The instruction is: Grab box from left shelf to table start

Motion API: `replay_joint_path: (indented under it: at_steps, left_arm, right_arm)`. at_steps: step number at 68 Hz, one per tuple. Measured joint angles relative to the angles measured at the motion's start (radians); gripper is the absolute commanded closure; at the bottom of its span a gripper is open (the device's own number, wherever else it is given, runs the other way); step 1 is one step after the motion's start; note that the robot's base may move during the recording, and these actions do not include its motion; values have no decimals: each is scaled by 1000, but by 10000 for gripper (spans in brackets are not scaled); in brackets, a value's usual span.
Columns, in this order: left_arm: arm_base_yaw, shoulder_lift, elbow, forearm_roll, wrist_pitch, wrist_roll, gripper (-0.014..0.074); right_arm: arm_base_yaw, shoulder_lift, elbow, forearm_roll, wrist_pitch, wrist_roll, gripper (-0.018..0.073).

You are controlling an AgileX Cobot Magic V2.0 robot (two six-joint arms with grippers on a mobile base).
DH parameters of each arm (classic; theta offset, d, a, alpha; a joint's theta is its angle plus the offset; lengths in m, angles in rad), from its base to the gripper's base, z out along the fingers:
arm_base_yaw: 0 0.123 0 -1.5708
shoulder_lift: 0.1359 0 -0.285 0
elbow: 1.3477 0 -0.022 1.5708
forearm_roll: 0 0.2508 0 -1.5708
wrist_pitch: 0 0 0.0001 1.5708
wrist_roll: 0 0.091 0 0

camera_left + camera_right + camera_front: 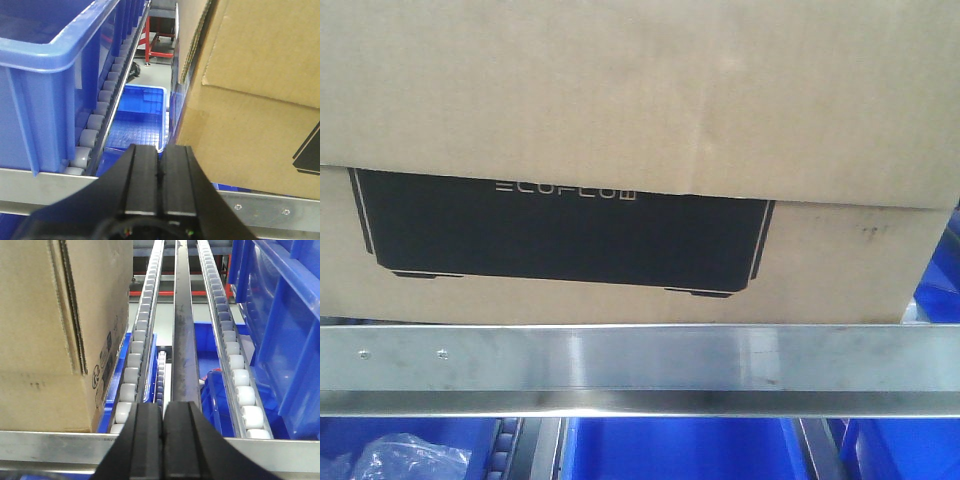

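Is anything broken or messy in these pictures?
Nothing looks broken or spilled. The box has a few small dark scuff marks on its front, near the right end. A crumpled clear plastic bag lies in a blue bin below the shelf rail.

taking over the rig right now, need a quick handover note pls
Left claw: shut, holding nothing, at the shelf front beside the box's left side.
Right claw: shut, holding nothing, to the right of the box, facing the roller track.
Box: on the left shelf, with blue bins alongside.
Table: not in view.
Done: nothing gripped yet.
Left: likely squeeze the box between both arms, draw it off the shelf and set it on the table.
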Motion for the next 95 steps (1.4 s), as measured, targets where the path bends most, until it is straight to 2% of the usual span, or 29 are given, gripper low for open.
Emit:
replay_joint_path:
  at_steps: [45, 55, 66, 73, 79, 89, 91, 95]
  left_arm:
    - [0, 0, 0, 0, -14, 0, 688]
    - [0, 0, 0, 0, -68, 0, 688]
    - [0, 0, 0, -6, -184, 0, 688]
    - [0, 0, -41, -8, -169, 0, 682]
    - [0, 0, -116, -8, -119, 0, 602]
    - [0, 0, -236, -4, -36, 0, 351]
    - [0, 0, -254, -4, -11, 0, 323]
    - [0, 0, -290, -4, 30, 0, 319]
  right_arm:
    - [0, 0, 0, 0, 0, 0, 503]
    - [0, 0, 0, 0, 0, 0, 503]
    - [0, 0, 0, 0, 0, 0, 503]
    - [0, 0, 0, 0, 0, 0, 503]
    - [0, 0, 0, 0, 0, 0, 503]
    - [0, 0, 0, 0, 0, 0, 503]
    - [0, 0, 0, 0, 0, 0, 503]
    - [0, 0, 0, 0, 0, 0, 503]
